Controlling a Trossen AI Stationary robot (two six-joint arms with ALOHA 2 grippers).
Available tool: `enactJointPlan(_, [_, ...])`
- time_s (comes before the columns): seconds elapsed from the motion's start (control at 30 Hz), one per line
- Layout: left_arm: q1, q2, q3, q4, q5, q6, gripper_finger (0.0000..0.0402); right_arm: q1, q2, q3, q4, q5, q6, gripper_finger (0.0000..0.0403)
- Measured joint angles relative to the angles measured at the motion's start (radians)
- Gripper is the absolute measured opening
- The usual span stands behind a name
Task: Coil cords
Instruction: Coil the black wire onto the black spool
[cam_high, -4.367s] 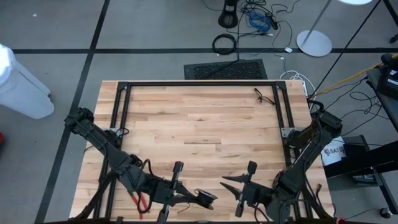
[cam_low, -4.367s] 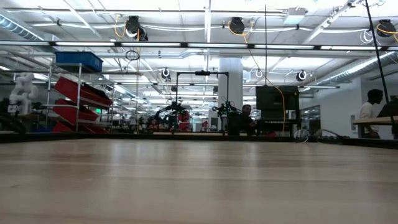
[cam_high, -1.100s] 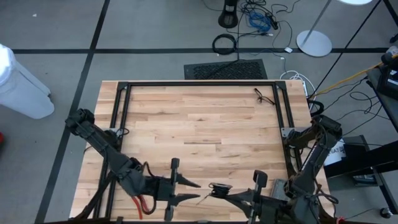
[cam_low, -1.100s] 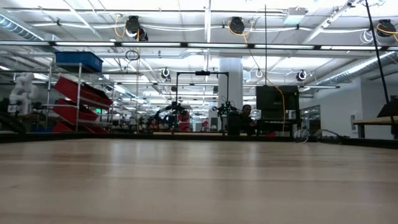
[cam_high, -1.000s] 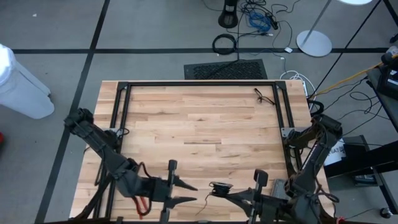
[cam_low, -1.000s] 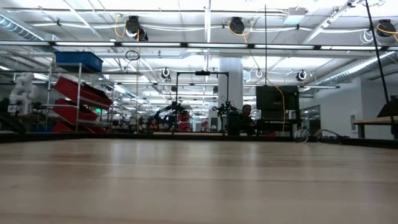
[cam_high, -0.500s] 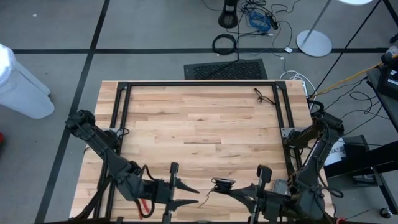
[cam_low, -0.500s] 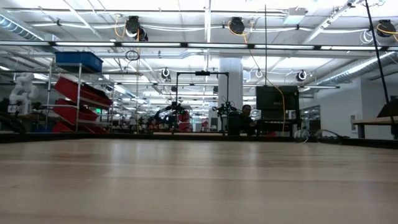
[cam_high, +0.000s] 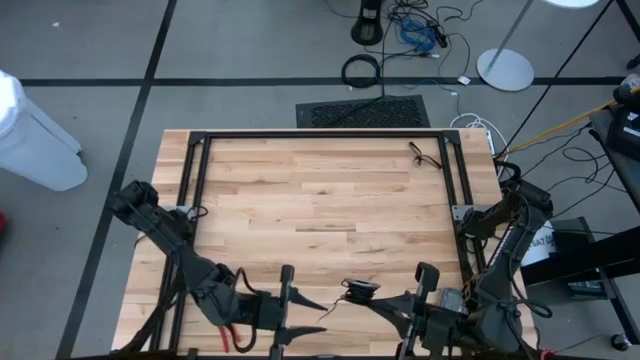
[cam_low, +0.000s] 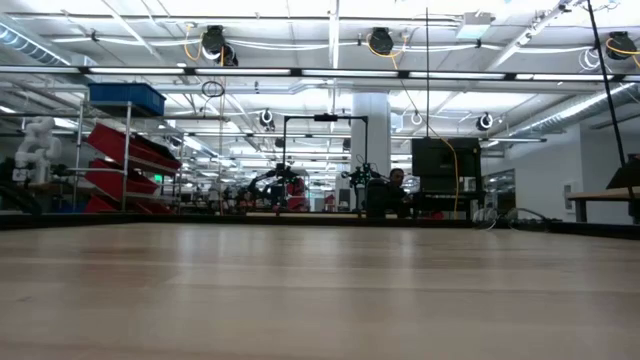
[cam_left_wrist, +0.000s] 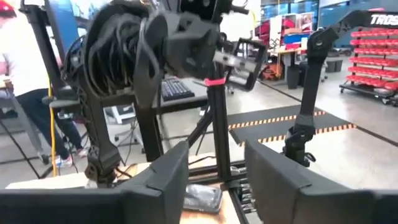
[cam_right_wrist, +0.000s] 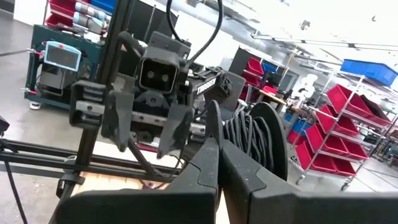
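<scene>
Near the table's front edge my two grippers face each other. The cord's small round dark puck sits at the tips of my right gripper, which is shut. In the right wrist view the puck and a black wound coil stand just past my right gripper. My left gripper stands open a short way to the puck's left, and shows from the front in that view. The low view shows neither arm. My right gripper is shut on the rim of the cord's spool; the fingers themselves cover the pinch. They come level from the table's right. Coil and puck are held clear of the table, and a thin tail trails slack toward my left gripper.
A black rail frame rings the wooden table. A second thin black cord lies loose at the far right, by the frame. The middle of the board is bare wood. Cables and a lamp foot lie on the floor beyond the far edge.
My left gripper has crept toward the table's right, closer to the puck, and its fingers stand a little wider apart. The puck stays at my right gripper's tips.
</scene>
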Motion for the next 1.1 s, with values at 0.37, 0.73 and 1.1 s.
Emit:
enactJointPlan(0.37, [0.011, 0.004, 0.0, -0.011, -0.085, -0.015, 0.0246, 0.0, 0.0, 0.0, -0.007, 0.0, 0.004, 0.0])
enactJointPlan(0.73, [0.032, 0.017, 0.0, -0.014, -0.051, -0.103, 0.0247, 0.0, 0.0, 0.0, -0.007, 0.001, 0.007, 0.0])
enactJointPlan(1.1, [0.064, 0.017, 0.0, -0.048, -0.007, -0.176, 0.0247, 0.0, 0.0, 0.0, -0.008, 0.001, 0.007, 0.0])
